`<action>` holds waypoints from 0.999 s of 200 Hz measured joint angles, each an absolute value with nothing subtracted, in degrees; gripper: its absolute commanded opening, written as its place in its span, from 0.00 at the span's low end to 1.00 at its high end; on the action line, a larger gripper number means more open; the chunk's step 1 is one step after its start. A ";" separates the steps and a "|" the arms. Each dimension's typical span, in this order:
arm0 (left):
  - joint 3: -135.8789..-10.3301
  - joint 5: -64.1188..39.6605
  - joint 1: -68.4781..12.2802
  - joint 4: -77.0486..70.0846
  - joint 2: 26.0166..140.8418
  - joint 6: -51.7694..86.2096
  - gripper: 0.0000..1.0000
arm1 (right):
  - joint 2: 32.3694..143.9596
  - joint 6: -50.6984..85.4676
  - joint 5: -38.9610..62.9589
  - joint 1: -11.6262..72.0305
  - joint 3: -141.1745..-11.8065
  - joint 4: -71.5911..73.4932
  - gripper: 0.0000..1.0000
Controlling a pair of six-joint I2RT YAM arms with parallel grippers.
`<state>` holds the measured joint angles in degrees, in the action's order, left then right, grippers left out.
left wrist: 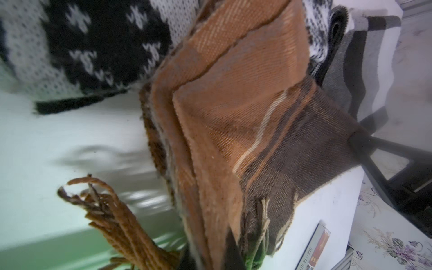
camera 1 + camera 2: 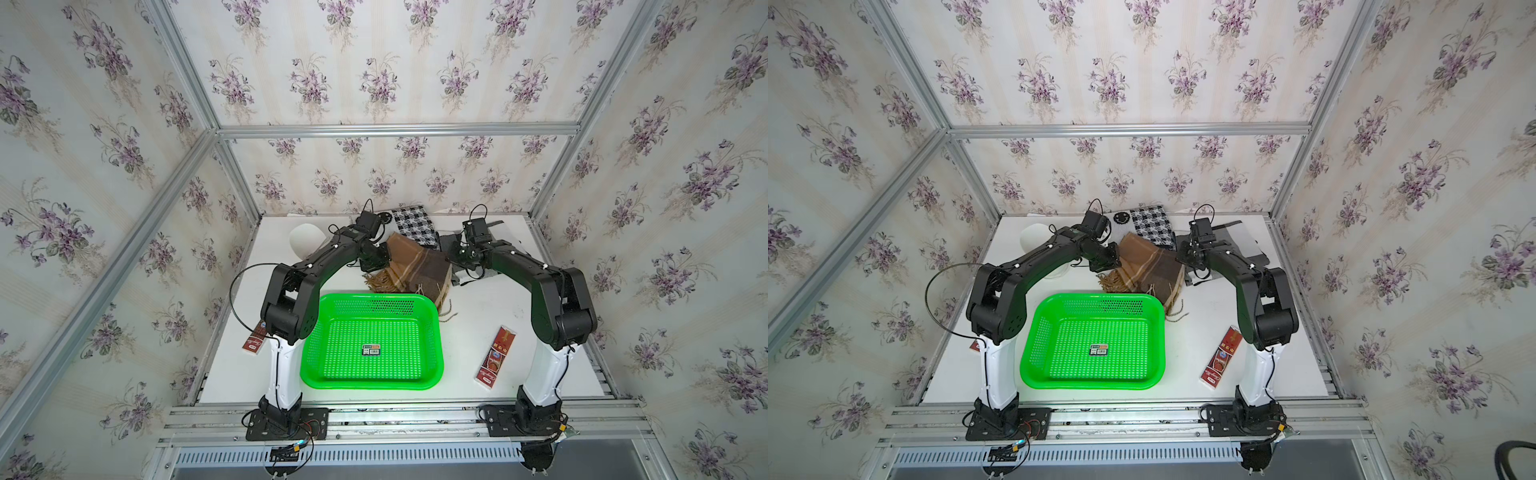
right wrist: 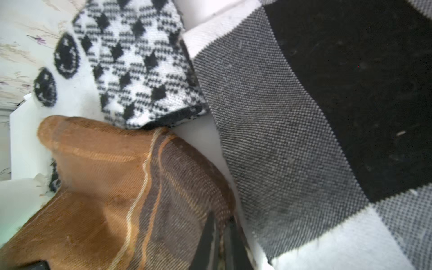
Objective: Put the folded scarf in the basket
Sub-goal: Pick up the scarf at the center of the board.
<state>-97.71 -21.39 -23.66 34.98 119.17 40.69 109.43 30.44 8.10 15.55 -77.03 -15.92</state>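
The folded scarf (image 2: 415, 268), brown plaid with tan fringe, lies just behind the basket (image 2: 374, 384) in both top views; a fringed corner reaches the basket's far right corner. The bright green basket (image 2: 1092, 384) holds only a barcode sticker. My left gripper (image 2: 384, 259) is shut on the scarf's left edge (image 1: 233, 117), its dark fingers (image 1: 230, 250) buried in the folds. My right gripper (image 2: 451, 257) is shut on the scarf's right edge (image 3: 117, 187), with brown cloth pinched between its fingertips (image 3: 210, 236).
Behind the scarf lie a black-and-white houndstooth scarf (image 2: 415, 226), a knit one with smiley faces (image 2: 1119, 220) and a grey, black and white checked one (image 2: 1237, 241). A white rounded object (image 2: 305, 239) stands back left. Red boxes lie right (image 2: 496, 357) and left (image 2: 254, 343) of the basket.
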 measured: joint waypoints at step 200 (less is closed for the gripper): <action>-98.45 -19.66 -23.68 38.39 105.34 41.45 0.00 | 101.62 29.93 6.96 17.02 -89.47 -24.43 0.00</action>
